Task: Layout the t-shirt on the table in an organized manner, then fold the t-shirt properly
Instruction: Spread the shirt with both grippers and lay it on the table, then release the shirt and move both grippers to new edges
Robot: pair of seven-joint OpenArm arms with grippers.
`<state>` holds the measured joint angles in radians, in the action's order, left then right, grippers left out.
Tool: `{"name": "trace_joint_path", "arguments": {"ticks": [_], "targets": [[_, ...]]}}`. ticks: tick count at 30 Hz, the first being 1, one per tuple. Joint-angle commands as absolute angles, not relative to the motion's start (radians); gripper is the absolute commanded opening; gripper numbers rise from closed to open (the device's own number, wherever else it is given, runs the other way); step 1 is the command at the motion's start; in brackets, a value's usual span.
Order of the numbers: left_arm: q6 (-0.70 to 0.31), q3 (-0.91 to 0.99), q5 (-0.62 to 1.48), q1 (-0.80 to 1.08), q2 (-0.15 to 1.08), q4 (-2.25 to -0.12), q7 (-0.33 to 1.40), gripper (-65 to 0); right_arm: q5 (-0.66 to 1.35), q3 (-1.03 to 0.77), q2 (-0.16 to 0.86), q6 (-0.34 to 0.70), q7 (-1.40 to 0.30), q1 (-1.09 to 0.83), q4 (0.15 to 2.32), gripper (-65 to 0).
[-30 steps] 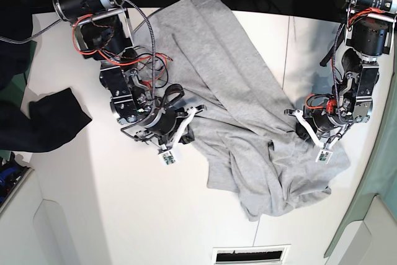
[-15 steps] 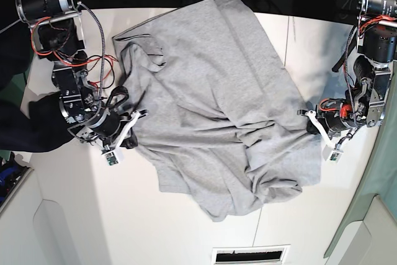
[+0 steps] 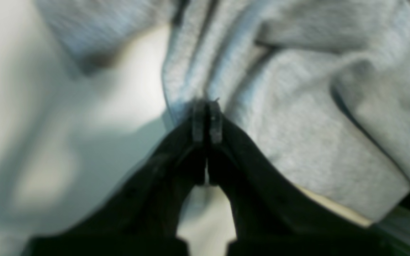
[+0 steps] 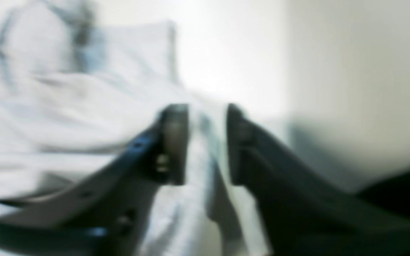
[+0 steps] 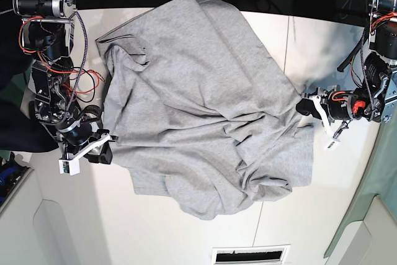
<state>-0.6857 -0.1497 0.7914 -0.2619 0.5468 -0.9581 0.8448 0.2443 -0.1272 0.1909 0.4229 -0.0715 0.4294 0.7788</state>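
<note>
in the left wrist view the left hand point(image 3: 206, 119) was clenched, its two dark fingertips point(image 3: 215, 122) pressed together on a fold at the edge of the grey t-shirt point(image 3: 297, 106), with pale tabletop point(image 3: 48, 124) blurred to the left. in the right wrist view, badly smeared, the right hand point(image 4: 199, 142) stood parted with a strip of the t-shirt point(image 4: 66, 117) running between its fingers point(image 4: 173, 142); whether it pinched the cloth could not be made out. in the base view the t-shirt point(image 5: 198, 103) lay rumpled across the middle of the white tabletop point(image 5: 93, 215), stretched between the right hand point(image 5: 102, 147) at its left edge and the left hand point(image 5: 308, 105) at its right edge; no lettering showed.
</note>
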Motion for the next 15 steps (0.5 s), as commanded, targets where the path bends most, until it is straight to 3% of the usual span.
{"name": "trace_joint_path", "arguments": {"ticks": [1,3,6,12,15], "targets": [[-0.698,-0.143,0.831,-0.287,0.575,-0.991,0.852,-65.0,0.269,-0.139,0.199,0.431,-0.048,0.456,0.804,-37.9],[-0.698,-0.143,0.861,-0.279,0.585,-1.030,0.870,-65.0,0.283,-0.154,0.199,0.431,-0.052,0.456,0.807,-34.4],[-0.698,-0.142,0.864,-0.253,0.596,-1.105,0.869,-65.0,0.303,-0.179,0.199,0.434,-0.096,0.453,0.815,-34.4],[-0.698,-0.142,0.863,-0.130,0.598,-1.285,0.872,-65.0,0.461,-0.243,0.198,0.543,-0.314,0.415,0.899,-34.4],[-0.698,-0.142,0.863,-0.061,0.598,-1.351,0.872,-65.0,0.525,-0.262,0.197,0.545,-0.411,0.365,0.985,-34.5]]}}
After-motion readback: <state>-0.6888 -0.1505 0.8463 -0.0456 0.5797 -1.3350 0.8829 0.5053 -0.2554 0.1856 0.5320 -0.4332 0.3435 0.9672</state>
